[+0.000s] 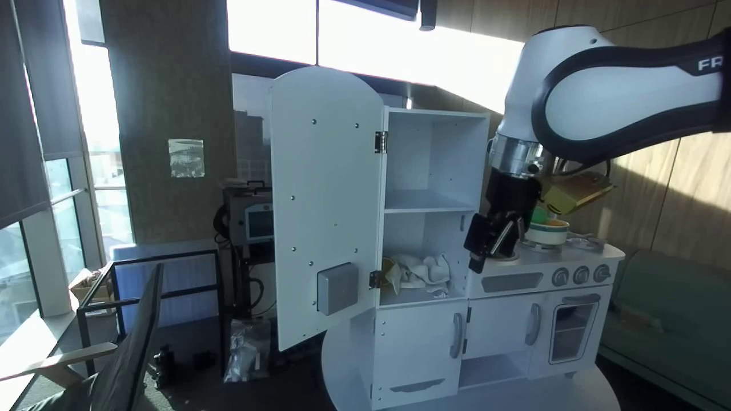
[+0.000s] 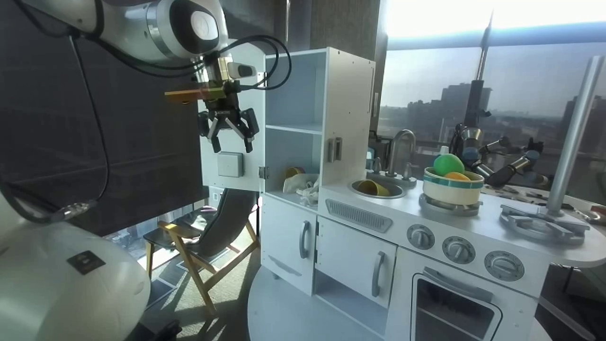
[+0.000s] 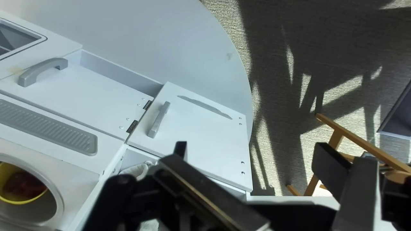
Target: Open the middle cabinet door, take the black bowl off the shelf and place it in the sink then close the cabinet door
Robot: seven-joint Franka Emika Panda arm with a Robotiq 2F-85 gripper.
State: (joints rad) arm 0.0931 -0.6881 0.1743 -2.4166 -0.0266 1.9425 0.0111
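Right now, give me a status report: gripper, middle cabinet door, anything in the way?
Gripper open, empty. Middle cabinet door shut. No black bowl in sight. Yellow container in the sink, possibly in the way.

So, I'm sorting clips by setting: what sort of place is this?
Probably a robotics lab or office rather than a home: the white kitchen unit looks like a toy, what seems another robot arm shows beyond it in an exterior view, and a wide window looks out on buildings.

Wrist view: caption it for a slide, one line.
Looking down past the open end effector at the closed middle cabinet door, a yellow container in the round sink.
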